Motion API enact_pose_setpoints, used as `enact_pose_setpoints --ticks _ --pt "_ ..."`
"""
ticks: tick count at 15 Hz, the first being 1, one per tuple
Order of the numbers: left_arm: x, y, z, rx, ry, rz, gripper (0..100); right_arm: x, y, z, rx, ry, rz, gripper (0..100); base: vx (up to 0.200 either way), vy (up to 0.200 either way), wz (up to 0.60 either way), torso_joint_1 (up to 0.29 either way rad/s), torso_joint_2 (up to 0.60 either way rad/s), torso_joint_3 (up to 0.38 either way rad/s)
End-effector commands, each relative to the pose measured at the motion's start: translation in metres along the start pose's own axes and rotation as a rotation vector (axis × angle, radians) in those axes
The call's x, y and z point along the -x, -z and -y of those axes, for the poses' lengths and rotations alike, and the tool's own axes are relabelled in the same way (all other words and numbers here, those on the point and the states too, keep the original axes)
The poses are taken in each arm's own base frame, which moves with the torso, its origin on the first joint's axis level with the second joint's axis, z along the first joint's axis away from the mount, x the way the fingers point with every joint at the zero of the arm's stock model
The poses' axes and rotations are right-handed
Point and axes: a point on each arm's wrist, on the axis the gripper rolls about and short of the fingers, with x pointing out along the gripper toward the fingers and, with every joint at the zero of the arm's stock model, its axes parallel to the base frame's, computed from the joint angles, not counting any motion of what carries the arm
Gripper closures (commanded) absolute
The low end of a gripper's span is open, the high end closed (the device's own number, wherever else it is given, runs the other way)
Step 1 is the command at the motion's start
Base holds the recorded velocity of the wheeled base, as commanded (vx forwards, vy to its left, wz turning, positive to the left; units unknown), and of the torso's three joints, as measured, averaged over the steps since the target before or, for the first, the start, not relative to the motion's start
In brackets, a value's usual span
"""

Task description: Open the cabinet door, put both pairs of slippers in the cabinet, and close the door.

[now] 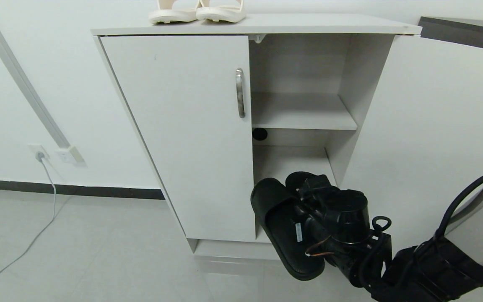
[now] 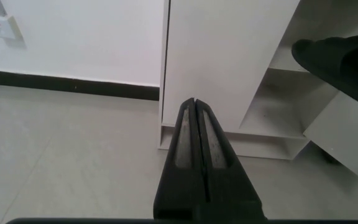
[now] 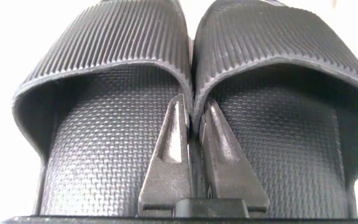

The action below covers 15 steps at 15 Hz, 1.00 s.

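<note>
Cabinet point(image 1: 329, 28): right door point(image 1: 434, 117) stands open, left door point(image 1: 174, 134) shut. Bottom compartment point(image 1: 292, 161) lies dead ahead of the black slippers point(image 1: 281, 226). Their toes are at its mouth, long axis pointing inward, skewed slightly toward the left door's edge. Right gripper point(image 3: 193, 124) is clamped on both straps' adjoining walls. Left gripper point(image 2: 195, 134) is pressed together, empty, well above the floor.
</note>
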Motion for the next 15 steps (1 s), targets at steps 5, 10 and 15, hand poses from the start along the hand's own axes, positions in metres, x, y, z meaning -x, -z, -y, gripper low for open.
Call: enact_pose_setpoints --ticks 5,10,15 --pt "0.0 0.0 0.0 0.0 -0.002 -0.001 100 -0.003 0.01 -0.006 0.006 -0.012 -0.011 100 0.0 0.0 -0.36 0.0 0.0 0.003" --pt "0.0 0.0 0.0 0.0 -0.002 -0.001 100 -0.027 0.017 -0.032 -0.019 -0.051 0.066 100 0.0 0.0 0.0 0.0 0.0 0.0" --pt "0.0 0.0 0.0 -0.002 0.0 -0.001 100 -0.053 -0.014 -0.048 -0.142 0.068 -0.03 100 0.0 0.0 0.0 0.0 0.0 0.0"
